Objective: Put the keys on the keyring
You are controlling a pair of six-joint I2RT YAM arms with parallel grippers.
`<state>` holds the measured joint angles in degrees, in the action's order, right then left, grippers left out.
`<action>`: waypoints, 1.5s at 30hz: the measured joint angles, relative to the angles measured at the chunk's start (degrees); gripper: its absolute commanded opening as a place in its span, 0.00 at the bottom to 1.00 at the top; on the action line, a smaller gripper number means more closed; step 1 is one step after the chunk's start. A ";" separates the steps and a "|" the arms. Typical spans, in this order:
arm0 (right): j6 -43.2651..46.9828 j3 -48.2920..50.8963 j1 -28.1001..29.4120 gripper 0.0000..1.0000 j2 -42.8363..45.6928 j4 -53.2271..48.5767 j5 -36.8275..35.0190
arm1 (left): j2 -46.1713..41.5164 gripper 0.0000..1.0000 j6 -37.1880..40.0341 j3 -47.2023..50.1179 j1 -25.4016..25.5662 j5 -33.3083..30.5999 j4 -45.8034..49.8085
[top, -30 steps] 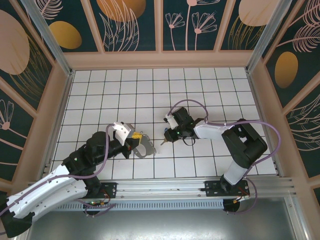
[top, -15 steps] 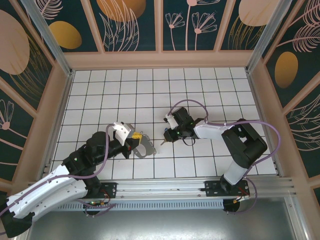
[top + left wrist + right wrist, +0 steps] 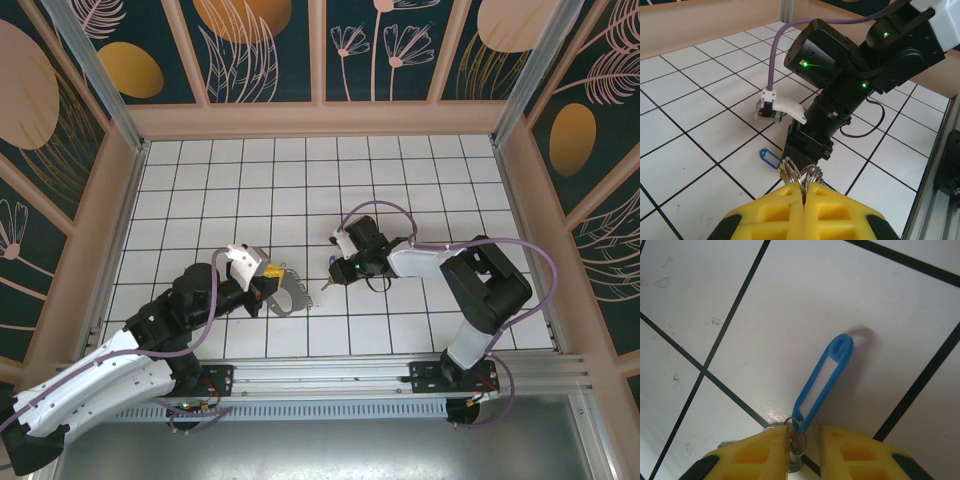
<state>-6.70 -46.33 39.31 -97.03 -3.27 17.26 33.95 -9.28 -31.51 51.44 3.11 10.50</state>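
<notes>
The keys are one small silvery key [image 3: 796, 466] on a little ring with a blue oval tag [image 3: 822, 382]. The tag is tilted, its far end raised off the white tiles [image 3: 769, 157]. My right gripper [image 3: 805, 432] points down over it, jaws narrowly open. The little ring sits between them against the left finger, clear of the right one. In the top view the right gripper [image 3: 335, 277] is at the table's middle, the key [image 3: 326, 284] at its tip. My left gripper [image 3: 272, 287] is shut on the keyring [image 3: 291, 294], an oval loop with silvery bits. Its silvery rings [image 3: 801, 172] are pinched between yellow fingers [image 3: 785, 210].
The right arm's black wrist [image 3: 840, 100] with its purple cable [image 3: 777, 55] stands just past the left fingertips. Wooden walls [image 3: 320, 120] ring the white tiled floor [image 3: 260, 190]. A metal rail [image 3: 330, 380] runs along the near edge.
</notes>
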 measured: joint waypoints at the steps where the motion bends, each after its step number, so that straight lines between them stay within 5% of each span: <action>1: -0.04 0.17 -0.24 0.18 0.00 0.26 0.28 | 0.00 0.00 0.00 0.00 0.00 0.00 0.00; 15: -0.33 1.25 -0.72 0.22 0.02 2.49 2.97 | 0.00 0.00 0.00 0.00 0.00 0.00 0.00; 34: -1.03 2.45 -1.20 0.00 1.20 3.91 4.96 | 0.00 0.00 0.00 0.00 0.00 0.00 0.00; 45: 1.73 5.57 -1.22 0.00 8.70 4.96 7.89 | 0.28 0.00 0.00 0.00 0.00 -0.02 0.02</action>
<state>-4.97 -40.75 38.09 -88.33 1.69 25.15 34.24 -9.28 -31.51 51.44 3.09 10.52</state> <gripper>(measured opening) 0.059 0.046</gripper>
